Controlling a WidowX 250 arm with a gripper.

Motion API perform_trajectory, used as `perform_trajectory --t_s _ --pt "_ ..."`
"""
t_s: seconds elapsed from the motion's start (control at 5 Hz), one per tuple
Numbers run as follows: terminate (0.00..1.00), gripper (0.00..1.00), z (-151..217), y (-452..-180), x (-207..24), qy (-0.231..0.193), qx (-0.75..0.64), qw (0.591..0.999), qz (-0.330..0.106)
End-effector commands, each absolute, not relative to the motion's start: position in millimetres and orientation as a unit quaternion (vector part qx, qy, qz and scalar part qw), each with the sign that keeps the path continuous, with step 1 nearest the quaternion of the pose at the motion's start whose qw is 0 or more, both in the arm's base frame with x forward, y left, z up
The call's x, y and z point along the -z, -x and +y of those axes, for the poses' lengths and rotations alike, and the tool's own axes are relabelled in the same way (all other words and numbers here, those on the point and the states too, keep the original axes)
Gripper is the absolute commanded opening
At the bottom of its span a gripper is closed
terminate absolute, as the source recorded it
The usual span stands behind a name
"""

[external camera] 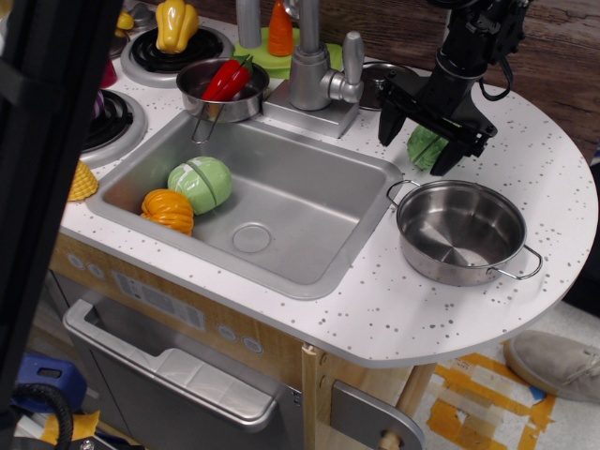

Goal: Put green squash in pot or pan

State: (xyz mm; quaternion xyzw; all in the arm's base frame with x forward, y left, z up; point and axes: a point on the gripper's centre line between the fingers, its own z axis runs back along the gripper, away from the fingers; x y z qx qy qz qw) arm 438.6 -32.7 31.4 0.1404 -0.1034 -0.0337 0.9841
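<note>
Partly gripper-hidden (427, 133) green squash (425, 146)

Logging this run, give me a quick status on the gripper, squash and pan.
Gripper open, fingers straddling the green squash on the counter. Squash not yet lifted. Pan empty, just in front of it. Nothing in the way.

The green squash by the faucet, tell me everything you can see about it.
The green squash is a small, medium-green toy that looks like plastic. It sits on the white speckled counter, right of the faucet and just behind the steel pan, apart from it. The black gripper stands over it with its jaws spread to either side, hiding most of the top. Whether the jaws touch it cannot be told.
</note>
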Motion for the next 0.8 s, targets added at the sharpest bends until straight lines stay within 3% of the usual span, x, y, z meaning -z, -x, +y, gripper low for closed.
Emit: perform_trajectory --t_s 0.0,0.2,0.6 --pt "0.00 1.00 -30.7 -457.5 -55.3 -0.148 0.068 0.974 -0.157" --pt "0.00 1.00 -25.2 -468.2 -50.9 -0.147 0.087 0.968 -0.185" --pt "0.00 1.00 -15.1 -481.7 -31.9 -0.115 0.092 0.969 -0.197"
